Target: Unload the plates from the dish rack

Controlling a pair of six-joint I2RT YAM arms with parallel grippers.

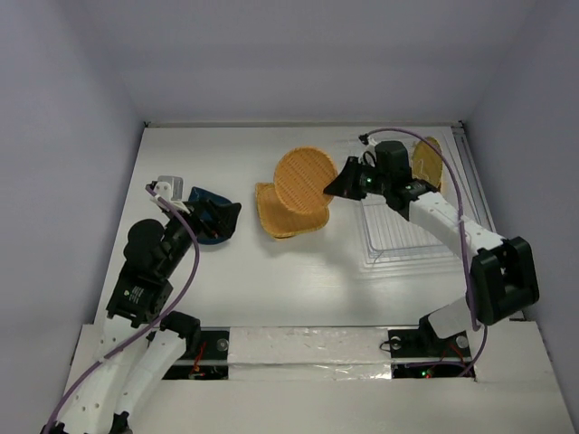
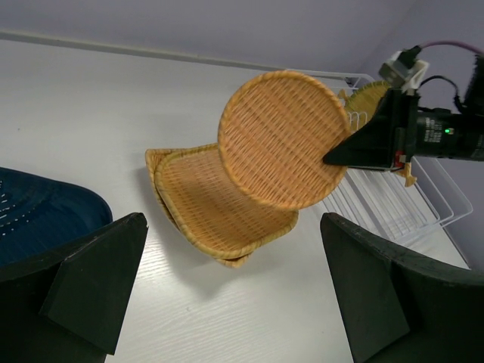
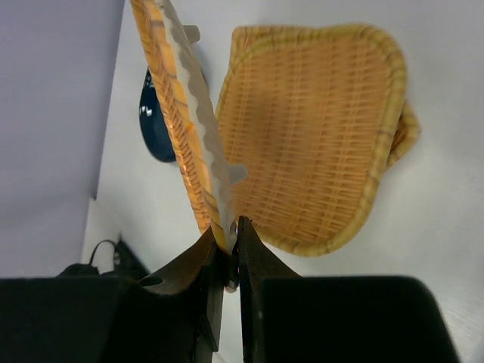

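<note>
My right gripper (image 1: 333,188) is shut on the rim of a round orange woven plate (image 1: 303,178) and holds it tilted in the air above a stack of rounded-square orange plates (image 1: 280,217) on the table. In the right wrist view the gripper (image 3: 233,231) pinches this plate (image 3: 178,113) edge-on. The clear dish rack (image 1: 412,240) lies at the right, with two plates standing at its far end. A dark blue plate (image 1: 204,226) lies at the left. My left gripper (image 1: 222,215) is open and empty just right of it (image 2: 231,223).
White walls close the table at the back and both sides. A purple cable (image 1: 452,181) loops over the right arm. The taped front edge (image 1: 308,348) runs between the arm bases.
</note>
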